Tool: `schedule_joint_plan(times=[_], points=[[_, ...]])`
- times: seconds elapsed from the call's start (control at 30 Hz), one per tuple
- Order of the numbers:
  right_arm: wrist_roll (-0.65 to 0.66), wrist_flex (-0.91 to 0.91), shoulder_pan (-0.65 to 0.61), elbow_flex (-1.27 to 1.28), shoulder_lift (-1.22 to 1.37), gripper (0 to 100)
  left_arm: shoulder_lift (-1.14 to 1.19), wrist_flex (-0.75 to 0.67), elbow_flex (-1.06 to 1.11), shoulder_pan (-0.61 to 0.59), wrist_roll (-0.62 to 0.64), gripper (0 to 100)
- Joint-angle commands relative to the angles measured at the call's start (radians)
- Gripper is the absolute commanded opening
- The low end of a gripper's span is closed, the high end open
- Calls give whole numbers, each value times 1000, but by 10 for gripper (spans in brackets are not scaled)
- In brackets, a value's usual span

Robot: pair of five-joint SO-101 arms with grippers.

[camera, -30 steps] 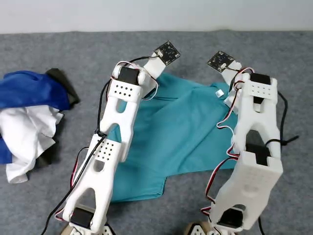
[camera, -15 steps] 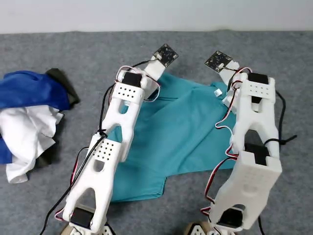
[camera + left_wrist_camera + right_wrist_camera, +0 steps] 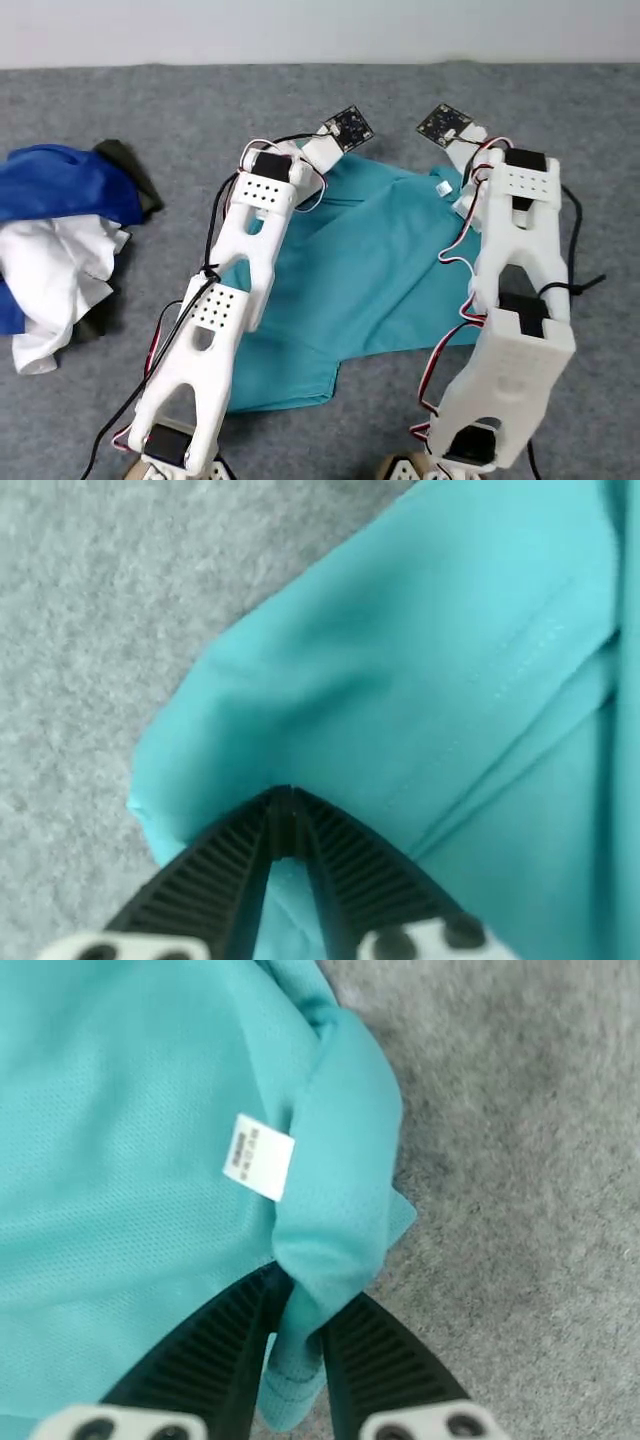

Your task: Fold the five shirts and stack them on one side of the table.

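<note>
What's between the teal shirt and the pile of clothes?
Bare grey mat lies between the pile and the teal shirt, as the high view shows.

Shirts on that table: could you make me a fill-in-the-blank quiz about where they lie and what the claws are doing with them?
The spread shirt is pinched at its far edge by ____ grippers, the left gripper and the right gripper.
That shirt's colour is ____.
In the high view, the pile of other shirts lies to its ____.
The pile holds a white shirt, a dark one and a ____ one.
Missing words: two; teal; left; blue.
</note>
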Motion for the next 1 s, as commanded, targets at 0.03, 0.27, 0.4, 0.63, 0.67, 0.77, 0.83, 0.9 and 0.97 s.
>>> schedule_joint_plan(times=[0.03, 0.27, 0.4, 0.63, 0.67, 0.77, 0.83, 0.9, 0.97], points=[[-14, 2, -7, -71, -18, 10, -41, 181, -139, 5, -15, 5], [-14, 7, -13, -71, -22, 10, -46, 410, -242, 2, -17, 5], [-14, 8, -12, -71, -22, 10, -48, 463, -251, -2, -17, 5], [-14, 8, -12, -71, -22, 10, -44, 347, -308, 3, 35, 73], [-14, 8, -12, -71, -22, 10, -43, 339, -308, 3, 71, 96], [-14, 10, -12, -71, -22, 10, -37, 334, -302, 5, 129, 133], [-14, 10, -12, -71, -22, 10, -37, 322, -275, 2, 127, 133], [-14, 10, -12, -71, -22, 10, -37, 295, -252, 0, 132, 122], [-14, 10, -12, -71, -22, 10, -35, 235, -205, 0, 132, 82]])
